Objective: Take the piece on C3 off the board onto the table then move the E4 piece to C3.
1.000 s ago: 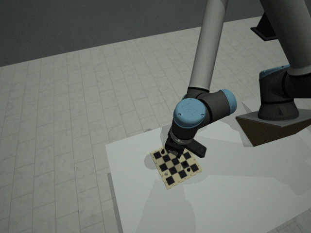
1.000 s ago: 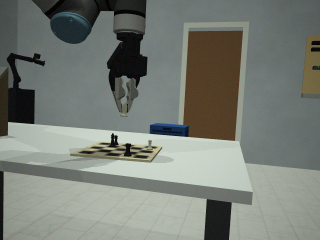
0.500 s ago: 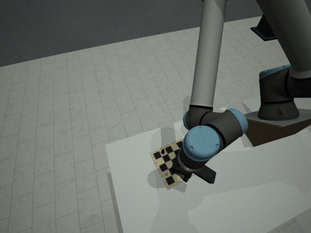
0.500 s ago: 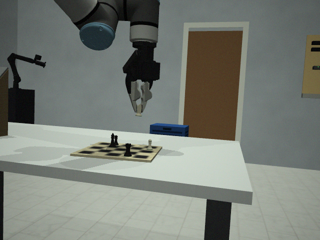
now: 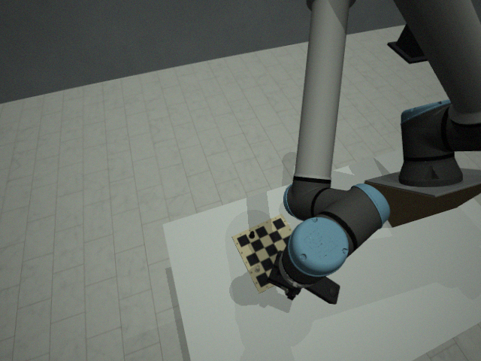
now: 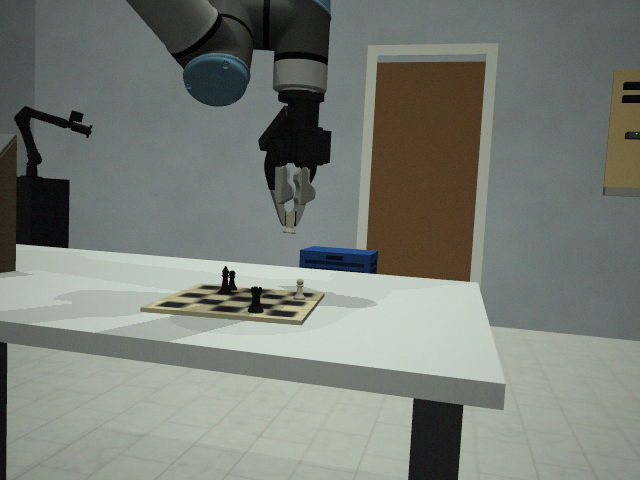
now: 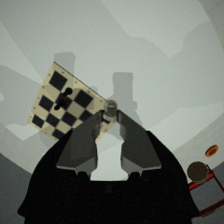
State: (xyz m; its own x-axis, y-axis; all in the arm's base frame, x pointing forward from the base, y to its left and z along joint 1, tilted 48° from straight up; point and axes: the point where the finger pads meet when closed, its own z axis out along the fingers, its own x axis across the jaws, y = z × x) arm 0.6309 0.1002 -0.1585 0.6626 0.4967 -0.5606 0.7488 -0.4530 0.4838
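Note:
My gripper (image 6: 289, 222) (image 7: 109, 110) is shut on a small light-coloured chess piece (image 6: 289, 228) (image 7: 111, 107) and holds it high above the white table (image 6: 413, 351), over the board's right edge. In the top view the arm's wrist hides the fingers. The chessboard (image 6: 155, 308) (image 5: 243, 254) (image 7: 43, 93) lies flat on the table. On it stand a tall black piece (image 6: 224, 280), a black pawn (image 6: 232, 280), a black rook (image 6: 255, 300) and a white pawn (image 6: 299, 289). Two black pieces (image 7: 66, 91) (image 7: 58, 106) show in the wrist view.
A blue crate (image 6: 338, 258) stands on the floor behind the table, before a brown door (image 6: 426, 170). A second small arm (image 6: 46, 121) stands at the far left. The robot's base block (image 5: 423, 194) sits at the table's back right. An orange disc (image 7: 211, 150) and a brown disc (image 7: 198, 171) lie at the wrist view's lower right.

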